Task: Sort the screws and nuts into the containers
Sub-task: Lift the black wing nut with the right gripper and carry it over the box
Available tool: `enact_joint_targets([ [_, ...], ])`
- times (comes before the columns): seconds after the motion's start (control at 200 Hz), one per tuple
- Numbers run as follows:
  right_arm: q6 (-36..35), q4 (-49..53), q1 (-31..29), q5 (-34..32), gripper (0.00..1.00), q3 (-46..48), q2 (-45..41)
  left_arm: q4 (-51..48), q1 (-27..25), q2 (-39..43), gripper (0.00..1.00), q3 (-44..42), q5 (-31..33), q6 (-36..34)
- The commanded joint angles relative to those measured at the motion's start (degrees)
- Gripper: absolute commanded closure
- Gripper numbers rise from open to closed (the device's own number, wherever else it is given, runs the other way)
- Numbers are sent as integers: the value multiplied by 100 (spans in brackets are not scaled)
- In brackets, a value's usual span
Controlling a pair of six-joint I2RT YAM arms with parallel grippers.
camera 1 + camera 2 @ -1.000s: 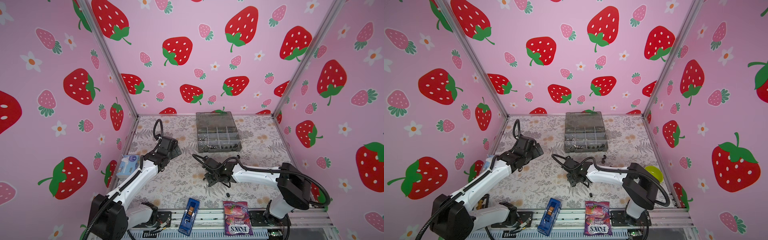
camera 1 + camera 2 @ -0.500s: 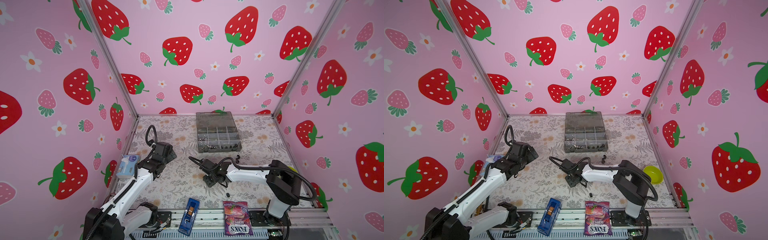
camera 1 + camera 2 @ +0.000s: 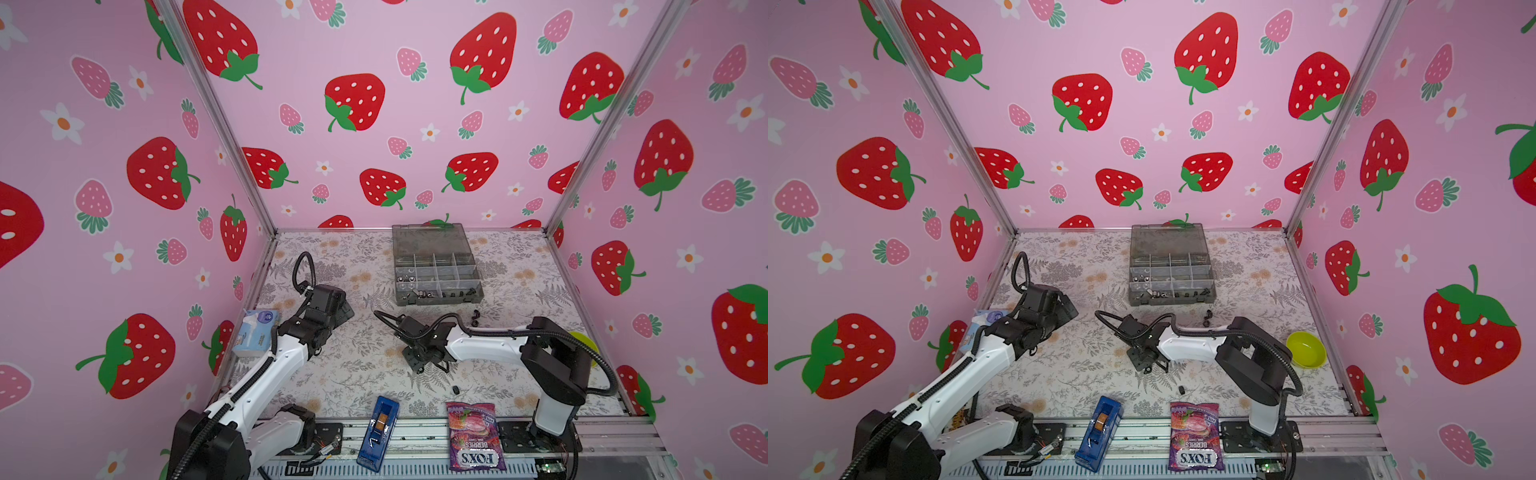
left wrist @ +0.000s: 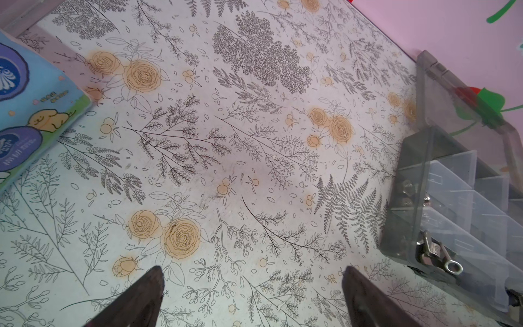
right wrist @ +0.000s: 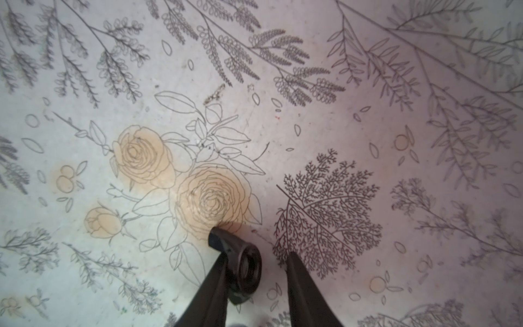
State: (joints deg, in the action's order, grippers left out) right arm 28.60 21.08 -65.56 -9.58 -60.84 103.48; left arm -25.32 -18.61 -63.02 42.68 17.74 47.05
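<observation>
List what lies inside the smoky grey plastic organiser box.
The smoky grey organiser box holds shiny silver round nuts in left cells and black and silver pieces along the near row. Other cells look empty; dividers partly hide their floors.

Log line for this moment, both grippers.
left gripper: open, empty | right gripper: around wing nut, not clamped | organiser: lid open | loose part: on mat
</observation>
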Motion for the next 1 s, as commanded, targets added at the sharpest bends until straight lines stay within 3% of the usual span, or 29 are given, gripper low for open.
enact_joint_targets([
  [0.0, -3, 39, 61, -106, 67, -80, 172, 67, 34, -43, 1, -31, 15, 140],
  [0.75, 90, 157, 197, 60, 99, -279, -30, 78, 62, -254, 1, 54, -88, 149],
  [0.995, 262, 177, 632, 44, 100, -465, -676, -25, 70, -254, 1, 142, -43, 164],
])
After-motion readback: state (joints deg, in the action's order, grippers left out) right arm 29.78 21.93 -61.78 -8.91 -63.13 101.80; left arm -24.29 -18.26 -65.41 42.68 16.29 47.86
